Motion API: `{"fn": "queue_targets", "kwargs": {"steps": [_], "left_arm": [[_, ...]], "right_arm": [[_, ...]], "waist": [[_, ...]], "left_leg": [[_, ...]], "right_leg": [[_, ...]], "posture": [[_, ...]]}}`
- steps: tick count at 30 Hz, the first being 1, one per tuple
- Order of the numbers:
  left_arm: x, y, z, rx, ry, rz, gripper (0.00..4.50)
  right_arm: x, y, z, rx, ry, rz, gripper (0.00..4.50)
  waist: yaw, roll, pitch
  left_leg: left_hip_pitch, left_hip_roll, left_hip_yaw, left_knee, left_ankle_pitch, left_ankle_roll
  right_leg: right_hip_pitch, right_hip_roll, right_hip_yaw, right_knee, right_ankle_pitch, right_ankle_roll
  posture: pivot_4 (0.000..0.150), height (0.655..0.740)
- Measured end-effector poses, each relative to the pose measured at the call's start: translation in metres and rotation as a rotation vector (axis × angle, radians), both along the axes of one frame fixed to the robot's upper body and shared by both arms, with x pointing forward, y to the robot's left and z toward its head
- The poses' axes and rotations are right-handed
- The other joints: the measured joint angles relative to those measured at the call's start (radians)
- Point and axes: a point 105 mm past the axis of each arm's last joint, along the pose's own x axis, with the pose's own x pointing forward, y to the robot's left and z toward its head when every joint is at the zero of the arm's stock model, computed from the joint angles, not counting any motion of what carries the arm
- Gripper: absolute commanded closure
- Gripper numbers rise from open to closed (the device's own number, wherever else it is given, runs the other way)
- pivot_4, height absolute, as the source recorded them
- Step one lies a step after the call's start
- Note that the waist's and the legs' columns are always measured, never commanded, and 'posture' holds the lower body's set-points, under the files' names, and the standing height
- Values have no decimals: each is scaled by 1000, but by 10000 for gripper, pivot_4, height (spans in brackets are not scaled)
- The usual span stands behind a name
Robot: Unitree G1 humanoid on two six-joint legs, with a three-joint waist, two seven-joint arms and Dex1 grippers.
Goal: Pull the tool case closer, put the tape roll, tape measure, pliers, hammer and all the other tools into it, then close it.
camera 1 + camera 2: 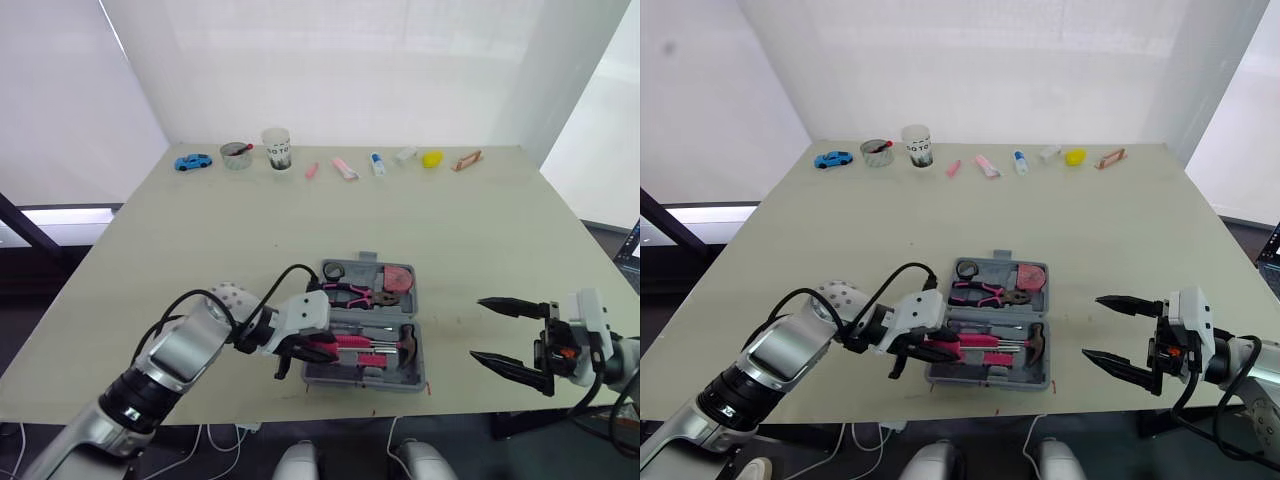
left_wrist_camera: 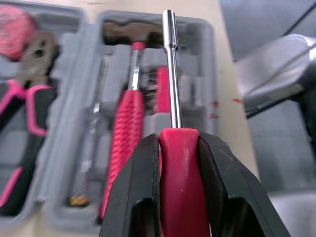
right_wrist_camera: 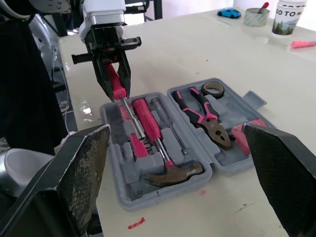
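My left hand is clamped on the red handle of a screwdriver, with its shaft reaching rightward over the open tool case. The case sits near the front edge of the counter. A hammer, pliers and a tape roll lie inside. My right hand hovers to the right of the case, fingers apart.

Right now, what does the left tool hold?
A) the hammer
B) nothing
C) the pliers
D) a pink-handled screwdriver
D: the left tool is shut on the pink-handled screwdriver, while the hammer and the pliers lie in the open tool case.
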Motion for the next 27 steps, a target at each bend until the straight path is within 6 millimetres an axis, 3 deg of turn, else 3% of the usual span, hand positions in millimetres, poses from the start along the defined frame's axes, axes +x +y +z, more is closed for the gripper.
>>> {"fn": "queue_targets", "kwargs": {"steps": [12, 19, 27], "left_arm": [[2, -21, -11, 111, 57, -5, 38815], [-8, -29, -25, 145, 130, -11, 38815], [-7, -44, -26, 141, 110, -33, 38815]], "right_arm": [[-2, 1, -1, -7, 10, 38, 0], [-11, -5, -15, -72, 67, 64, 0], [-14, -7, -18, -106, 63, 85, 0]], "waist": [[3, 0, 0], [3, 0, 0], [4, 0, 0]], "left_leg": [[0, 0, 0, 0, 0, 0], [0, 0, -1, 0, 0, 0], [0, 0, -1, 1, 0, 0]], "right_leg": [[0, 0, 0, 0, 0, 0], [0, 0, 0, 0, 0, 0], [0, 1, 0, 1, 0, 0]], "posture": [[1500, 7400], [1500, 7400], [1500, 7400]]}}
